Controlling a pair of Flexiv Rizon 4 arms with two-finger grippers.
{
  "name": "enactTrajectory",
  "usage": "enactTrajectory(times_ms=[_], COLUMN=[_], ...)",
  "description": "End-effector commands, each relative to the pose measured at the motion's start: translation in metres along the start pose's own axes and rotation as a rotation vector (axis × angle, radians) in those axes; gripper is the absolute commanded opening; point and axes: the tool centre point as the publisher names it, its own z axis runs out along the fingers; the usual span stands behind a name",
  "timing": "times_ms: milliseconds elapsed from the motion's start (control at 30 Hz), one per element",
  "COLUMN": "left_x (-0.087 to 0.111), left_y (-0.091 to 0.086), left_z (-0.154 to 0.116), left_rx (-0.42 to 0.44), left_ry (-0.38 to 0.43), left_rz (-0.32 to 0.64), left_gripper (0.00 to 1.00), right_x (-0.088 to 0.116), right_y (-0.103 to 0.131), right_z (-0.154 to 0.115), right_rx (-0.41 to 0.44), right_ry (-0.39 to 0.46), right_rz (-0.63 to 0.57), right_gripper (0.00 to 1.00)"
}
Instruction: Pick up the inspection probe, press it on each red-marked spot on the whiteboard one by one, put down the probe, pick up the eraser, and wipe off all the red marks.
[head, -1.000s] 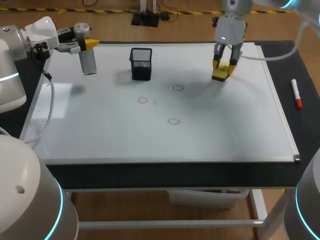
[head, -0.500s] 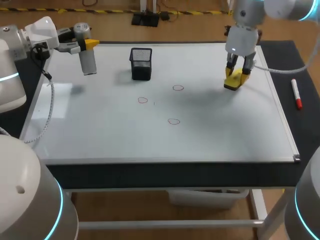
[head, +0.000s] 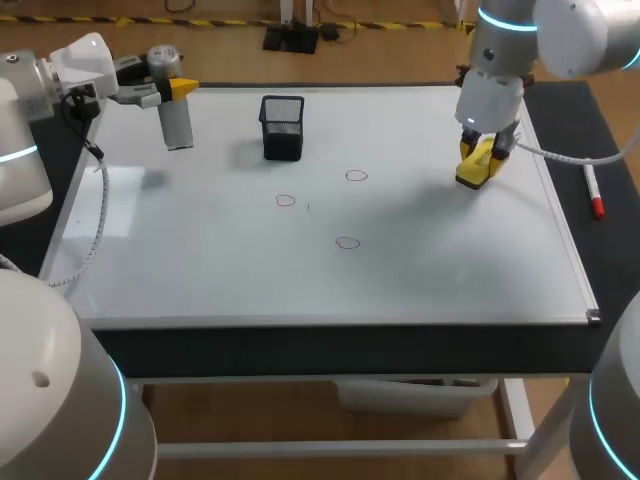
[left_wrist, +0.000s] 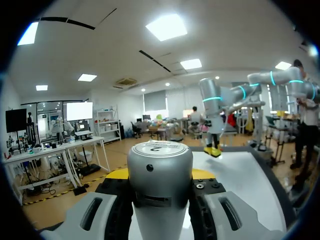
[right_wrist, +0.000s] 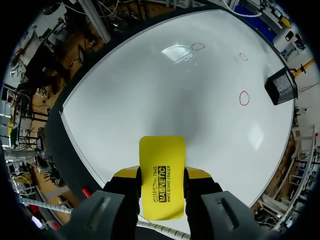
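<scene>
Dark table w/ a big whiteboard lying flat over most of its top. On the board: black mesh cup, upright, far L-centre, & 3 small red marks mid-board, well apart. White marker w/ red end lies on the dark strip R of the board.

Whiteboard is evenly and brightly lit from overhead. Soft, diffuse shadows are cast on it: one under the right arm, spread toward its seven o'clock, and another at nine o'clock of the mesh cup. A pale patch of glare is seen near the board's nine o'clock edge. In the right wrist view, reflected light is caught just beside a red mark.
</scene>
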Motion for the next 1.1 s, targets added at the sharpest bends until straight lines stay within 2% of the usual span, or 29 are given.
enactTrajectory(times_ms=[33, 900, 1100], left_x=[0.001, 0.001, 0.019], left_y=[0.0, 0.0, -0.006], left_z=[0.001, 0.001, 0.006], left_rx=[0.002, 0.002, 0.022], left_ry=[-0.005, -0.005, 0.04], left_rz=[0.002, 0.002, -0.021], left_gripper=[0.0, 0.0, 0.0], right_x=[0.004, 0.004, 0.004], right_y=[0.003, 0.003, 0.003], right_z=[-0.002, -0.002, -0.002], right_rx=[0.16, 0.16, 0.16], right_ry=[-0.005, -0.005, -0.005], right_rz=[-0.001, -0.001, -0.001], right_gripper=[0.0, 0.0, 0.0])
